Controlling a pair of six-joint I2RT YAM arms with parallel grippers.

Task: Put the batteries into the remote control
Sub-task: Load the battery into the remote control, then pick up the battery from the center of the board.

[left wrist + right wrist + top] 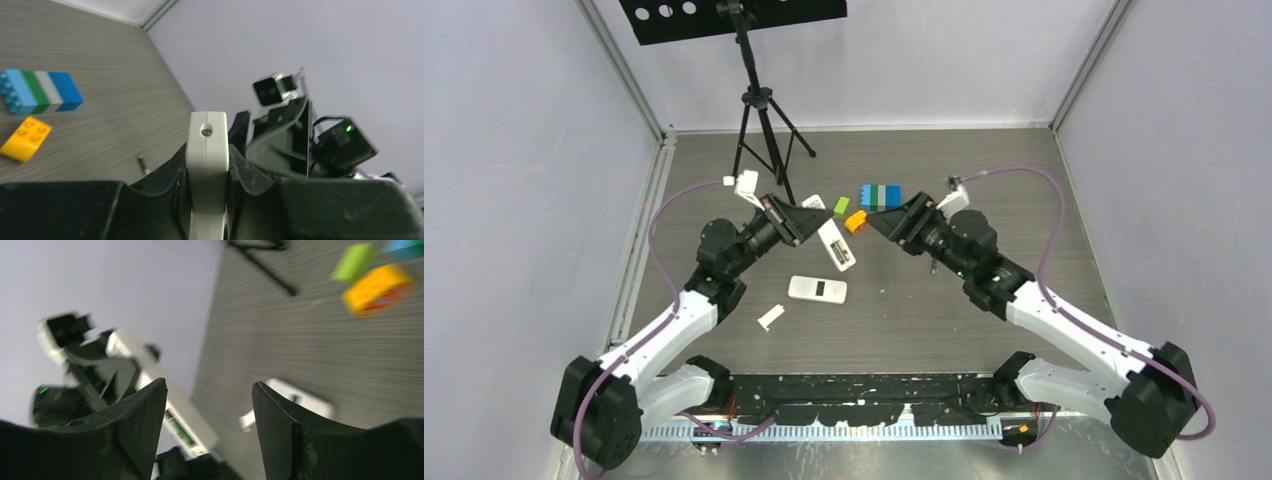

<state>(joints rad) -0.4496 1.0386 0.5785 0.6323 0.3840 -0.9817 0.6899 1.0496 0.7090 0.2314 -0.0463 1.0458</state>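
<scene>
1. above mid-table, the left gripper [802, 222] gripped the white remote [836, 245], tilted.
2. just right — the right gripper [882, 222] held its jaws wide, empty.
3. one battery [143, 165] lay on the table [100, 115] near the orange block [25, 139].

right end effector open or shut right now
Open: the right end effector has its fingers wide apart in the right wrist view, gripping nothing.

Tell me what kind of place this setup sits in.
Probably a robotics lab test cell: plain walls box in a wood-grain table, a tripod stands at the back, and toy blocks lie about as props.
</scene>
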